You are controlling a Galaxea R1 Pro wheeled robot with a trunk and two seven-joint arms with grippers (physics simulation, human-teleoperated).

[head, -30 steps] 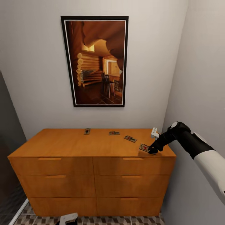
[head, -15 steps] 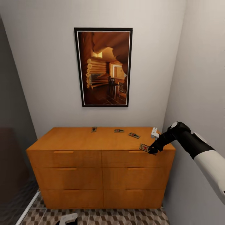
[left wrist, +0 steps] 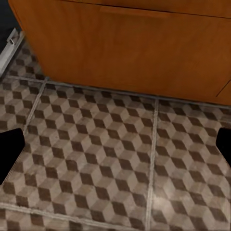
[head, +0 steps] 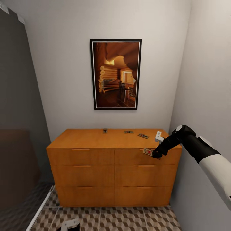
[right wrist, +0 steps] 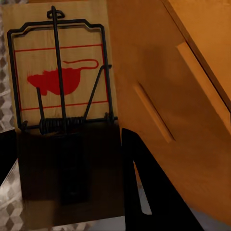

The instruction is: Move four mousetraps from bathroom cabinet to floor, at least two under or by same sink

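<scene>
Right gripper [head: 157, 155] clamps mousetrap [head: 148, 151], held off cabinet [head: 112, 166] front edge, long axis along fingers; floor [head: 128, 219] below. Left gripper [head: 69, 224] spread, empty.

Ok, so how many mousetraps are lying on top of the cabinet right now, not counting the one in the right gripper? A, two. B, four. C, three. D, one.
C: three mousetraps lie along the back of the cabinet top, while the right gripper holds a fourth mousetrap out in front of the cabinet's front edge.
</scene>
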